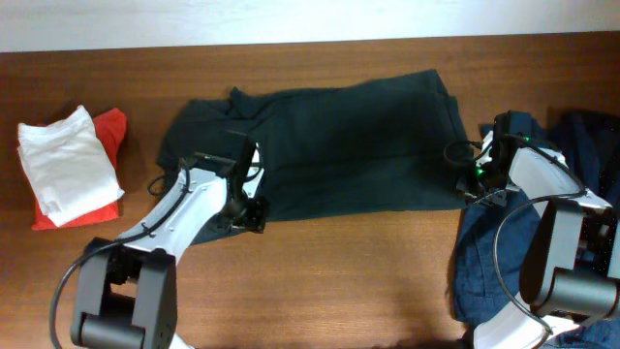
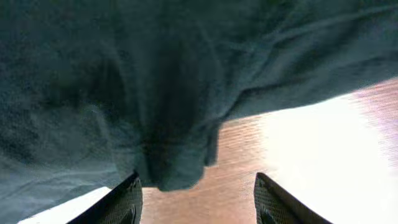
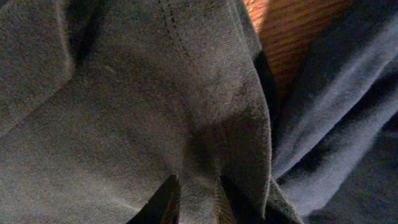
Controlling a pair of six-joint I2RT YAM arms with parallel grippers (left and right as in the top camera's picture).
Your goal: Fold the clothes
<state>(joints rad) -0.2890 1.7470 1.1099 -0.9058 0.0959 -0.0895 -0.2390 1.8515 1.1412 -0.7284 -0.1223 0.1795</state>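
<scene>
hidden / unclear: overhead view does not resolve either pincer's tips. l gripper (image 1: 248,209) reads as a dark block at the garment's near-left edge; r gripper (image 3: 198,180) sits at its right edge. l wrist view: only the two finger ends show at the bottom edge, the rest is cut off. table (image 2: 242,149) washes out to glare on the right. r wrist view: fingers cut off at the bottom edge, cloth fills nearly the whole frame. blue pile (image 1: 480,262) runs out of frame at right and is partly covered by the r arm (image 1: 547,184).

garment (image 1: 339,145): dark green, laid flat across table centre, roughly rectangular, long axis l-r. left end bunched w/ wrinkles; right end shows stacked layers. stitched seam (image 3: 193,62) runs down toward the r fingers.

l gripper: released, fingers (image 2: 127,202) wide apart. a rounded fold of garment edge reaches into the gap beside one finger, not pinched.

r gripper: part open over the garment near the hem, fingers (image 3: 166,199) close together w/ cloth between.

surroundings: white stack (image 1: 63,160) lies on red cloth (image 1: 111,128) at far left, well apart from garment. blue pile at right meets the garment's right edge; in r wrist view blue cloth lies just beside the hem.
</scene>
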